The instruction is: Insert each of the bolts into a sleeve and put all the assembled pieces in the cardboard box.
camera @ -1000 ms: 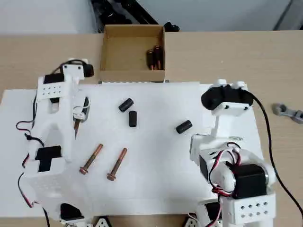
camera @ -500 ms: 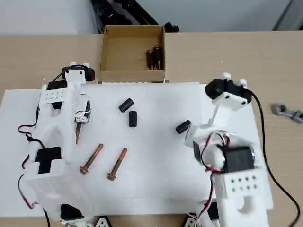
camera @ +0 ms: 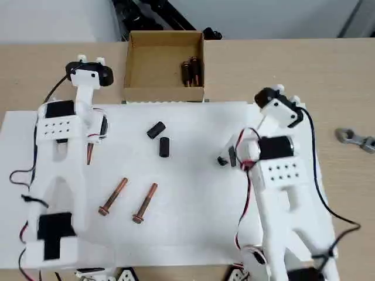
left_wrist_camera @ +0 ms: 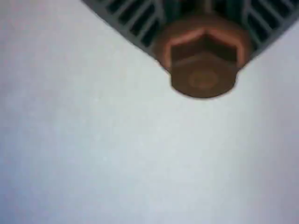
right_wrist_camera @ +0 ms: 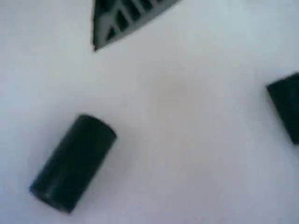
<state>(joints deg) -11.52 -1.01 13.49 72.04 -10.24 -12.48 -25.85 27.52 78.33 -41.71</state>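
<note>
The left arm (camera: pixel 61 126) has moved farther, jaws still closed on a bolt (left_wrist_camera: pixel 203 60). The right arm (camera: pixel 278 170), jaws apart and empty, now hangs over the right sleeve (right_wrist_camera: pixel 72 163), so I think joining comes next.

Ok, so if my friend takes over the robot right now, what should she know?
Left claw: shut on a bolt, over the white sheet.
Right claw: right beside one black sleeve.
On the sheet: two more sleeves and two loose bolts.
Done: some assembled pieces lie in the cardboard box.
Left to do: put the three bolts into the three sleeves, then put them in the box.
</note>
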